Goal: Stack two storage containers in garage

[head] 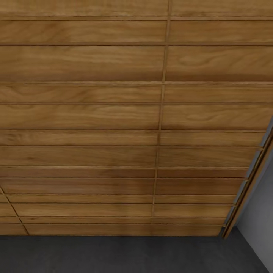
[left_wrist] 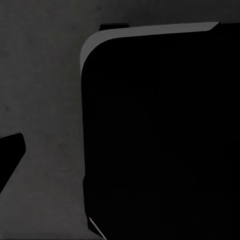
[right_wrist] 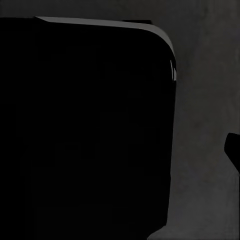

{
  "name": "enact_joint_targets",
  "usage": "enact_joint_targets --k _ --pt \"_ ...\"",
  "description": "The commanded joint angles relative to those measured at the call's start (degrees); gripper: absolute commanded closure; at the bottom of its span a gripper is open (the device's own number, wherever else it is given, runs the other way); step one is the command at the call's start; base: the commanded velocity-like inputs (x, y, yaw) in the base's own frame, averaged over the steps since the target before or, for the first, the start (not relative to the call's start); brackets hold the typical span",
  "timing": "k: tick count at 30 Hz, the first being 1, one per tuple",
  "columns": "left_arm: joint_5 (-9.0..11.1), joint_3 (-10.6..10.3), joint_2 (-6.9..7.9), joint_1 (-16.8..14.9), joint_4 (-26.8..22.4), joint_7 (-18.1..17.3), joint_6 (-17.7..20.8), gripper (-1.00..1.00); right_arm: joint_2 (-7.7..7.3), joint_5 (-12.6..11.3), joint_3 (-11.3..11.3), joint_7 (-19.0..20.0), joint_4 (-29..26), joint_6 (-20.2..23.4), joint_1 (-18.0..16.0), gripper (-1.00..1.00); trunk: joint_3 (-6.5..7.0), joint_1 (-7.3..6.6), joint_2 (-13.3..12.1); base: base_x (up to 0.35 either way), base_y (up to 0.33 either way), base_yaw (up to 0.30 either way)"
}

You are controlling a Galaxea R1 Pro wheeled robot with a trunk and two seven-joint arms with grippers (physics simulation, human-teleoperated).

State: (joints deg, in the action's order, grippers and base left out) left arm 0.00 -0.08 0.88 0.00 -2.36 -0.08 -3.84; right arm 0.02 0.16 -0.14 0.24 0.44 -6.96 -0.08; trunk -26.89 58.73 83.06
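Note:
The two storage containers are out of view. I face a wooden slatted panel door (head: 113,113) of the garage from close up, with a strip of dark grey floor (head: 113,254) below it. Both wrist views look down at the same rough floor (left_wrist: 40,75) (right_wrist: 205,100) beside a large black rounded body (left_wrist: 160,135) (right_wrist: 85,130), apparently my own base. A small black part (left_wrist: 10,155) (right_wrist: 233,147) juts into each wrist view. Whether it is a finger, and whether either gripper is open or shut, I cannot tell.
A pale grey wall (head: 261,212) meets the door's hinged edge (head: 250,178) at the right. The door stands very near in front of me.

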Motion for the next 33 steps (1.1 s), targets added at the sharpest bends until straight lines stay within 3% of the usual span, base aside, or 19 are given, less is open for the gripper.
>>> enact_joint_targets --k 1,33 --pt "0.00 -0.01 0.00 0.00 -0.04 -0.01 -0.12 -1.00 0.00 0.01 -0.03 0.02 0.07 -0.25 -0.01 -1.00 -0.04 0.00 0.02 0.000 0.000 0.277" --pt "0.00 -0.01 0.00 0.00 -0.04 -0.01 -0.12 -1.00 0.08 -0.22 -0.03 -0.06 0.35 -0.21 -0.01 -1.00 -0.04 0.00 0.02 0.000 0.000 0.277"
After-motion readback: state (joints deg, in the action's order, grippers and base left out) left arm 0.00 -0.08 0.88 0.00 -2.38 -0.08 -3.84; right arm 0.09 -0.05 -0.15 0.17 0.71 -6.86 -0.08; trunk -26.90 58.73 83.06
